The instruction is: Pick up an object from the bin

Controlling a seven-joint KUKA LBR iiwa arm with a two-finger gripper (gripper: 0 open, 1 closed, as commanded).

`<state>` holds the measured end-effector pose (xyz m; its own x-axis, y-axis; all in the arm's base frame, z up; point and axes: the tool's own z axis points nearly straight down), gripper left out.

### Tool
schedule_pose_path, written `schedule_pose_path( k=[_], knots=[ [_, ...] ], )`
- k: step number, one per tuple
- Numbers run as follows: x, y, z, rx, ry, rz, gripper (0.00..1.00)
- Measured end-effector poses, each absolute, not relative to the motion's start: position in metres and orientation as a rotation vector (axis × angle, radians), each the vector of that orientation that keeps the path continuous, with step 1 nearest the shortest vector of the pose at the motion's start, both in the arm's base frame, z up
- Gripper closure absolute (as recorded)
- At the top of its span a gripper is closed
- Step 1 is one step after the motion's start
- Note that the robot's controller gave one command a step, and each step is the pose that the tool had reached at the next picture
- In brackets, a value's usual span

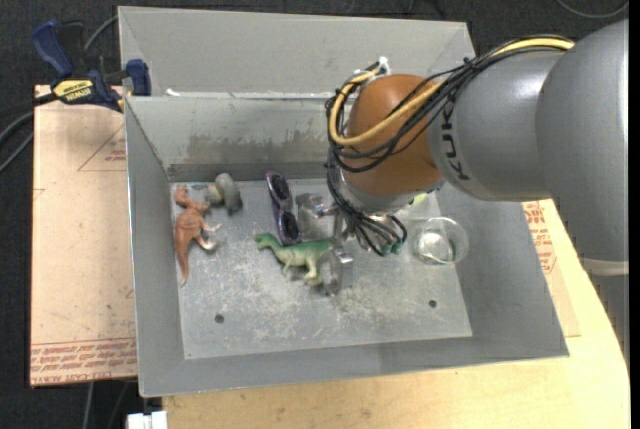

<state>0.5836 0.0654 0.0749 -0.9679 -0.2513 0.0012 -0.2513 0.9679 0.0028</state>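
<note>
The metal claw (336, 269) hangs low at the middle of the grey bin (300, 322), right at the tail end of a small green plastic dinosaur (292, 255) on the scuffed floor. How wide the claw stands I cannot tell. Glossy purple sunglasses (281, 207) lie just behind; a ridged orange dinosaur (189, 223) lies far left, and a clear round cup (441, 243) lies to the right.

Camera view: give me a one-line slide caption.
KUKA arm's gripper low in the grey metal bin, beside a green toy dinosaur; an orange toy dinosaur lies at left.
</note>
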Motion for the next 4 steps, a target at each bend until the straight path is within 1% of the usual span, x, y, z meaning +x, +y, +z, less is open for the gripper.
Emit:
schedule_pose_path(
  k=[1, 2, 3, 4],
  knots=[
    [0.561, 0.079, 0.071, 0.773, -3.055, -0.005, 1.00],
    [0.561, 0.079, 0.071, 0.773, -3.054, -0.005, 1.00],
    [0.542, 0.081, 0.211, 0.771, -3.058, -0.006, 1.00],
    [0.542, 0.081, 0.211, 0.770, -3.058, -0.007, 1.00]
  ],
)
